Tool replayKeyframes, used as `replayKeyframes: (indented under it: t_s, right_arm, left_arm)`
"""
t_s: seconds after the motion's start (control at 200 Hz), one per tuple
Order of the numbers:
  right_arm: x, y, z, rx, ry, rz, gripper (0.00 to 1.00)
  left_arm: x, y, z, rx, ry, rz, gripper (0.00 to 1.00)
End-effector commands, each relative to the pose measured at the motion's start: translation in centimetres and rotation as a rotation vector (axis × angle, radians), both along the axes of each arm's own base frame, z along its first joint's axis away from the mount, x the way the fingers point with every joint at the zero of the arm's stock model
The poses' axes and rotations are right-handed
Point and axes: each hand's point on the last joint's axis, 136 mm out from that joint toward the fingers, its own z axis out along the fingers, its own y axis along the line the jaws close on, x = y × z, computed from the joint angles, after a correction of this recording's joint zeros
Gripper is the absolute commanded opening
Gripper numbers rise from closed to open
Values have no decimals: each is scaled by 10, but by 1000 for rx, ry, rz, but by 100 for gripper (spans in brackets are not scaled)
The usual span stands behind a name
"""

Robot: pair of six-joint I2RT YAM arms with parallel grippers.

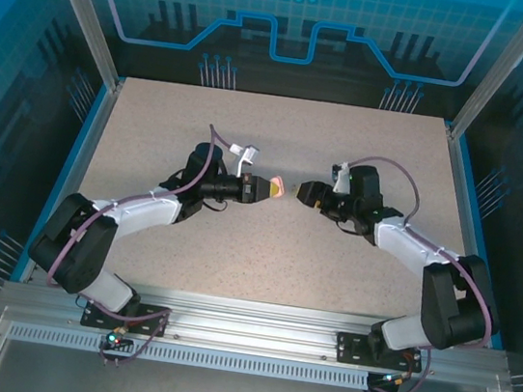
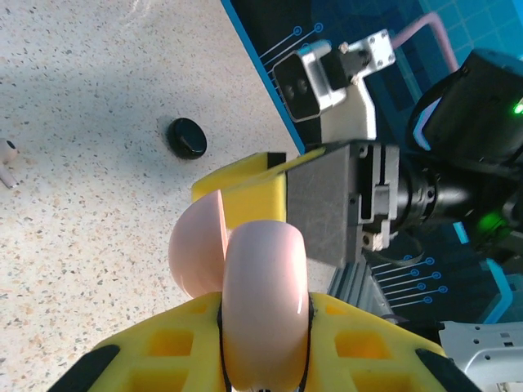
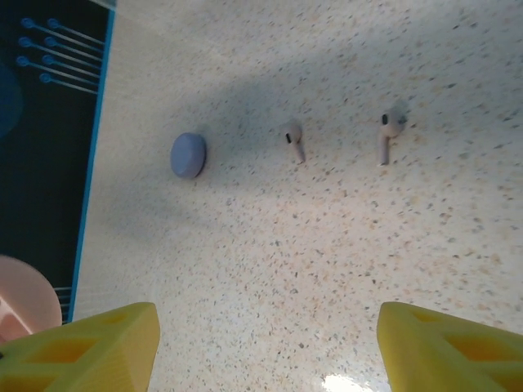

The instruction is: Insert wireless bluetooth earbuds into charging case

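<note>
1. Two pale earbuds lie on the speckled table in the upper middle of the right wrist view. They are near each other but apart.
2. Each earbud's long axis runs roughly up and down the frame, rounded head at the top and stem pointing down. The left one's stem slants slightly to the lower right, while the right one's stem hangs almost straight.
3. A round blue-purple case lies shut on the table to the left of the earbuds, apart from them.
4. In the left wrist view, the left gripper is clamped on an open pink case at bottom centre. One rounded half sits between the yellow fingers; the other splays to the left.
5. A small round black case lies on the table at upper left of that view.
6. The right gripper has its yellow fingers spread wide at the bottom corners of its own view. It holds nothing.
7. From above, the two grippers face each other at the table's centre, the pink case between them.
</note>
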Motion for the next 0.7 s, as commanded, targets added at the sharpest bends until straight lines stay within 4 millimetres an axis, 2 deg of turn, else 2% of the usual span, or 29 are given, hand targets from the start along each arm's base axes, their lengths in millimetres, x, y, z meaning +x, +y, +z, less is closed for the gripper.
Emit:
replayKeyframes:
  t_s: [0.0,0.06,0.15,0.26,0.41,0.535,0.695]
  right_arm:
    - [-4,-15,-9,-82,105,-47,70]
    - [-4,-11,-8,-52,126,-51,70]
    - [-1,-1,5,28,108,-39,69]
    - [-2,21,32,139,0,61,64]
    - [-15,41,61,205,-131,214,58]
    - [-21,48,69,210,-166,267,53]
    - [-21,56,70,213,-162,291,47]
  left_arm:
    - [2,11,10,-6,-58,24,0]
    - [2,14,11,-7,-64,34,0]
    - [3,16,14,-14,-73,37,0]
    - [1,15,17,-22,-76,29,0]
    - [0,13,21,-38,-76,18,0]
    - [-1,12,25,-49,-78,3,0]
    - [-2,10,29,-63,-79,-9,0]
